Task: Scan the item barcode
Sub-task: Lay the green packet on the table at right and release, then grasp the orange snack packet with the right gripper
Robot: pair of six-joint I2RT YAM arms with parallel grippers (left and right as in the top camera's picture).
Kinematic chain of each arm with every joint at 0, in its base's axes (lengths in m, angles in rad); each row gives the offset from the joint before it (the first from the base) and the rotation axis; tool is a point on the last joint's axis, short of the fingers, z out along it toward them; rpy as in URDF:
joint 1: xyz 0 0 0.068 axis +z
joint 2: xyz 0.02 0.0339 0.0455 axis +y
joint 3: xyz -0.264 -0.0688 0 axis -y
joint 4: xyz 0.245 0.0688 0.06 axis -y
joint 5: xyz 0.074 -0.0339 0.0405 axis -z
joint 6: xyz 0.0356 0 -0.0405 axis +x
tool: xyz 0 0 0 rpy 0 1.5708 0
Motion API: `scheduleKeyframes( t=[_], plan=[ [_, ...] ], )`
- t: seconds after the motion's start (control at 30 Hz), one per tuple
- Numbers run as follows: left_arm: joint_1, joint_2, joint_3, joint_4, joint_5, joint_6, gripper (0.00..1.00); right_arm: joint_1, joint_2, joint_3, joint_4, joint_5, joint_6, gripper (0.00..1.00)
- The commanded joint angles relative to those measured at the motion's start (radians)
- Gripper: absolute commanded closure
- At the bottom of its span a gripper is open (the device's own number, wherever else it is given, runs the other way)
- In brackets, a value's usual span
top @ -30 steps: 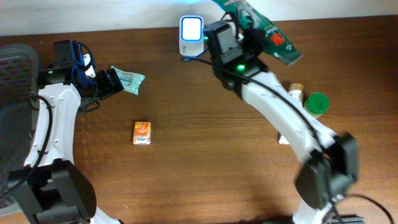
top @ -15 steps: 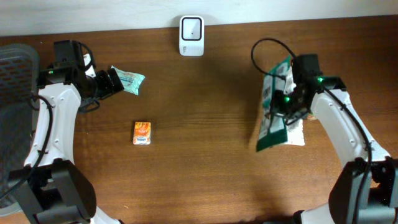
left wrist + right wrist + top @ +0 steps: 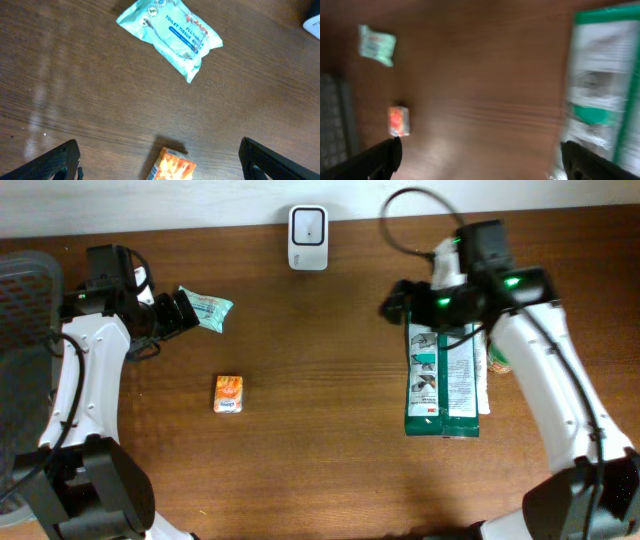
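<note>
Right wrist view is smeary, but the right gripper (image 3: 480,165) has its dark fingers spread wide with nothing between them. Off to the side the green-and-white packet (image 3: 600,75), glossy plastic, lies flat on the brown woodgrain table (image 3: 485,75). Left wrist view is sharp: left gripper (image 3: 160,159) gaping and empty too, a little orange carton (image 3: 170,169) at the bottom edge, a crinkly teal tissue pack (image 3: 170,35) beyond. Only overhead shows the whole white rounded scanner (image 3: 308,225), well apart from the packet.
</note>
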Motion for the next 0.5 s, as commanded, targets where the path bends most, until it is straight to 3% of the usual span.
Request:
scheduleKeyframes(
  t=[0.0, 0.1, 0.2, 0.33, 0.47],
  plan=[
    [0.005, 0.005, 0.003, 0.001, -0.007, 0.002, 0.01, 0.156, 0.053, -0.128, 0.189, -0.061, 0.225, 0.12],
    [0.005, 0.004, 0.003, 0.001, -0.007, 0.002, 0.01, 0.374, 0.173, -0.163, 0.472, -0.056, 0.348, 0.25],
    [0.005, 0.005, 0.003, 0.001, -0.007, 0.002, 0.01, 0.468, 0.305, -0.163, 0.654, -0.058, 0.444, 0.37],
    [0.005, 0.005, 0.003, 0.001, -0.007, 0.002, 0.01, 0.564, 0.431, -0.163, 0.865, -0.038, 0.477, 0.42],
    [0.005, 0.004, 0.003, 0.001, -0.008, 0.002, 0.01, 0.583, 0.500, -0.163, 0.935, -0.029, 0.566, 0.46]
  ],
)
